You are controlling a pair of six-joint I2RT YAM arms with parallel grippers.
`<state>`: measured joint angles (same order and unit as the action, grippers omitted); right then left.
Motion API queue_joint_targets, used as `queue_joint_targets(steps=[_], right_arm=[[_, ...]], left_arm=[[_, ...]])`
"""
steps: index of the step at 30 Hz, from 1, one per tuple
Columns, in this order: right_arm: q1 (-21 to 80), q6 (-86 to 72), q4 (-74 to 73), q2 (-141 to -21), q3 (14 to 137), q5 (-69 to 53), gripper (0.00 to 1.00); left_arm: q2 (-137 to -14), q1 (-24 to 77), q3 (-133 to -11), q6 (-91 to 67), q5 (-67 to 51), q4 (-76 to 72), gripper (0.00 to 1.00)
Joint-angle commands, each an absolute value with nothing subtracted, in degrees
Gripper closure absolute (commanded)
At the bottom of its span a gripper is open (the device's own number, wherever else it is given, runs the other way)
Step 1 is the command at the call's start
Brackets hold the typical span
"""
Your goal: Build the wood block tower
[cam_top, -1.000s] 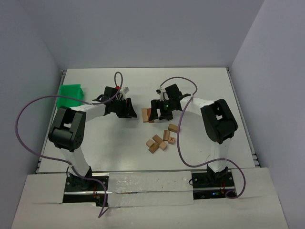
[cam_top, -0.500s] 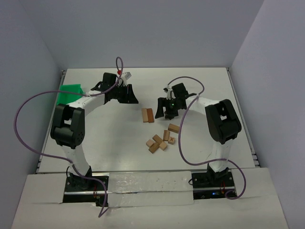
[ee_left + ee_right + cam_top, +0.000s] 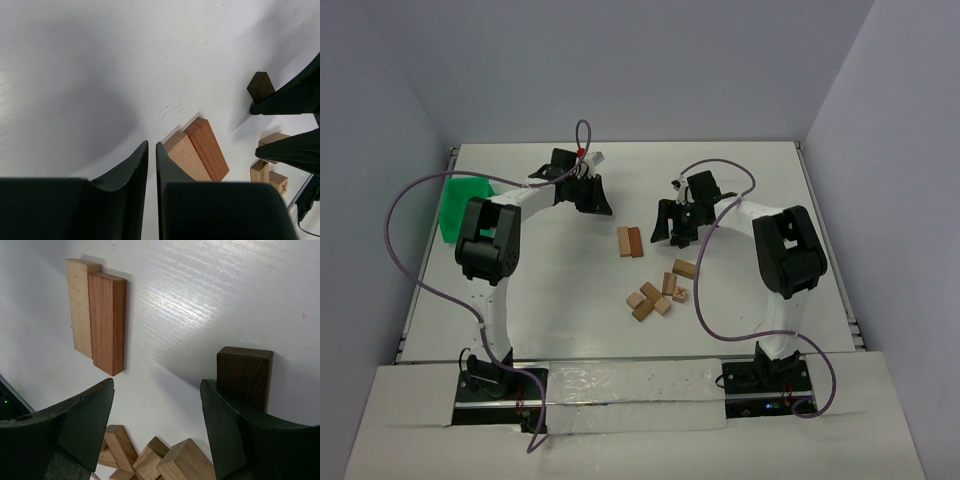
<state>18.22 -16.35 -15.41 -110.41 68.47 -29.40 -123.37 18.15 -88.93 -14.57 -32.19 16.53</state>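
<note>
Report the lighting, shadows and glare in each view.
Top external: even soft light, sharp throughout, faint shadows. Left wrist: a broad soft shadow on the table; the left gripper reads nearly black. Right wrist: streaky glare on the table right of the two bars; their wood grain is crisp.

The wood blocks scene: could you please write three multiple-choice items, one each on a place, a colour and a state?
1. The green tray lies: A at the table's left edge; B between the arm bases; C far right.
2. The bar touching the pale bar is: A green; B reddish-brown; C white.
3. The right gripper is: A shut on a bar; B shut on a cube; C open, empty.
A, the top view shows it there; B, the reddish-brown bar lies against it; C, its fingers stand wide apart.
</note>
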Motion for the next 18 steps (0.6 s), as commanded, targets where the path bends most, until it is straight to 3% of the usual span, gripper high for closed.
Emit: queue_joint_targets(steps=[1, 18], right_arm=[[17.7, -15.8, -18.4, -114.1, 68.9, -25.6, 0.23], [17.6, -16.0, -19.0, -114.9, 69.5, -25.7, 0.23]], left_arm=[[-125.0, 18.7, -92.5, -14.4, -35.1, 17.4, 0.86], [-130.1, 21.2, -92.9, -14.9, -38.5, 18.0, 0.88]])
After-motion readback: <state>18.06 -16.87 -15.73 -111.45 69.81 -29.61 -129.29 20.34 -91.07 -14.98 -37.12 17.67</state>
